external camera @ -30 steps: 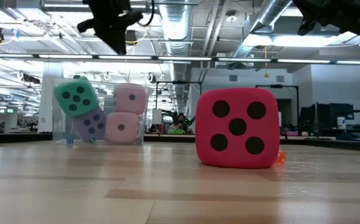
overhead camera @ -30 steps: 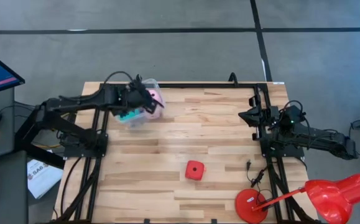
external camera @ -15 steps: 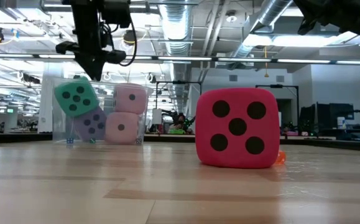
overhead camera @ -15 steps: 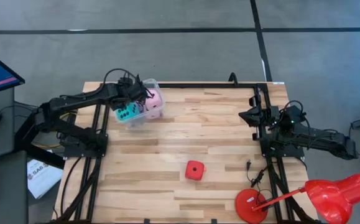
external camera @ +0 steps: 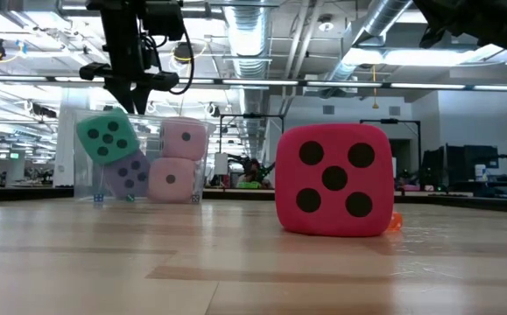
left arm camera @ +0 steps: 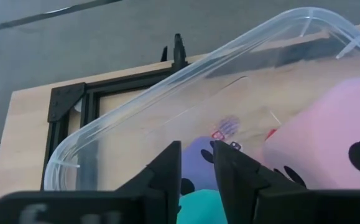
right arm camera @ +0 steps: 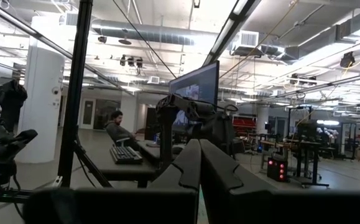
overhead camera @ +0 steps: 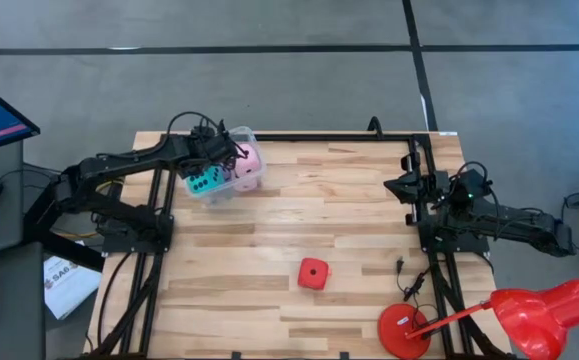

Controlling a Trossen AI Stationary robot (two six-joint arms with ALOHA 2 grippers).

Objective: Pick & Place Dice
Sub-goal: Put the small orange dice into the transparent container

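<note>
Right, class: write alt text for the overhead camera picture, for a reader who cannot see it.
Seen from above, the left gripper hovers over a clear tub holding a cyan die and pink dice at the far left of a wooden table. A red die sits alone near the front; the right gripper waits at the right edge.

— What sits under the left gripper?
— A clear tub holding a cyan die, a violet die and two stacked pink dice.
— And the red die?
— Well off to the gripper's side, alone on the wooden table.
</note>
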